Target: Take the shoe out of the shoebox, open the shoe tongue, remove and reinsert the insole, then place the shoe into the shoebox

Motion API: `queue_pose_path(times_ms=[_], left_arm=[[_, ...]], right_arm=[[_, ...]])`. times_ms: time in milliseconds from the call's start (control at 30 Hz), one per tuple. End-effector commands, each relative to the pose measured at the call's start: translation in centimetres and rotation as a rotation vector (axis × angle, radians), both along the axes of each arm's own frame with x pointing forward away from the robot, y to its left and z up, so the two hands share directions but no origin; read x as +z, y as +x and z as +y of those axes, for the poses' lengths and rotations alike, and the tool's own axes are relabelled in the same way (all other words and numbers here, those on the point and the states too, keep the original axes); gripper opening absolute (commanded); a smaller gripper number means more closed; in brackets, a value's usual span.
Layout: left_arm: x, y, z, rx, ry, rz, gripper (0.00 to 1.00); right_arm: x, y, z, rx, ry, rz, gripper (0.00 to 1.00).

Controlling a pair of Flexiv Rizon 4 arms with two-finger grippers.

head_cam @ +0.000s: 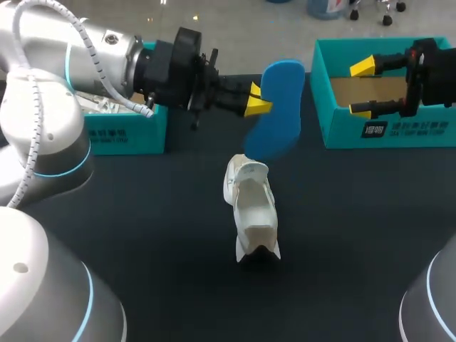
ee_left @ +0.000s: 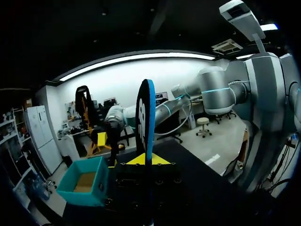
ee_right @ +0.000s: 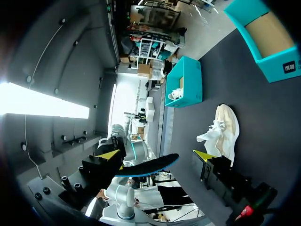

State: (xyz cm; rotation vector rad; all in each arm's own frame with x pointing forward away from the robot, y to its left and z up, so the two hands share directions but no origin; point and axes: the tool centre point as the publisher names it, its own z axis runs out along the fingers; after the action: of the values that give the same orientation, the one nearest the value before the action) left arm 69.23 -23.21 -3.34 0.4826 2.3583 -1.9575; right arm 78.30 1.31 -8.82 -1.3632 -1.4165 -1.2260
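L gripper (head_cam: 256, 100) pinches blue insole (head_cam: 279, 114) in air, just beyond shoe (head_cam: 254, 210). Shoe lies mid-tabletop (head_cam: 142, 235), long axis near-to-far edge. R gripper (head_cam: 363, 88) spread, at far-right shoebox (head_cam: 388, 135); L arm nearer.

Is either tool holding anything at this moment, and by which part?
The left tool pinches the blue insole by one long side edge. The right tool is open and empty.

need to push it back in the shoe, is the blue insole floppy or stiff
Probably light and fairly springy: the flat blue insole holds its shape in the left gripper without drooping. Edge-on it looks thin and slightly bowed, so it likely bends under a push.
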Motion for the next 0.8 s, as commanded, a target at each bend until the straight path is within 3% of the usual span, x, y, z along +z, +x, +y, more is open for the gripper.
queue_pose_path(times_ms=[33,167,200,733,800], left_arm=[[-0.1,0.5,0.5,0.039,0.066,-0.725,0.0],[-1.1,1.7,1.0,0.026,0.09,-1.062,0.0],[-1.3,2.0,1.1,0.037,0.076,-1.087,0.0],[-1.3,2.0,1.1,0.037,0.076,-1.087,0.0],[-1.9,2.7,1.1,0.039,0.064,-1.21,0.0]], right_arm=[[0.0,0.1,0.1,0.0,-0.001,0.001,1.0],[0.0,0.1,0.1,0.0,-0.001,0.001,1.0],[0.0,0.1,0.1,0.0,-0.001,0.001,1.0],[0.0,0.1,0.1,0.0,-0.001,0.001,1.0],[0.0,0.1,0.1,0.0,-0.001,0.001,1.0]])
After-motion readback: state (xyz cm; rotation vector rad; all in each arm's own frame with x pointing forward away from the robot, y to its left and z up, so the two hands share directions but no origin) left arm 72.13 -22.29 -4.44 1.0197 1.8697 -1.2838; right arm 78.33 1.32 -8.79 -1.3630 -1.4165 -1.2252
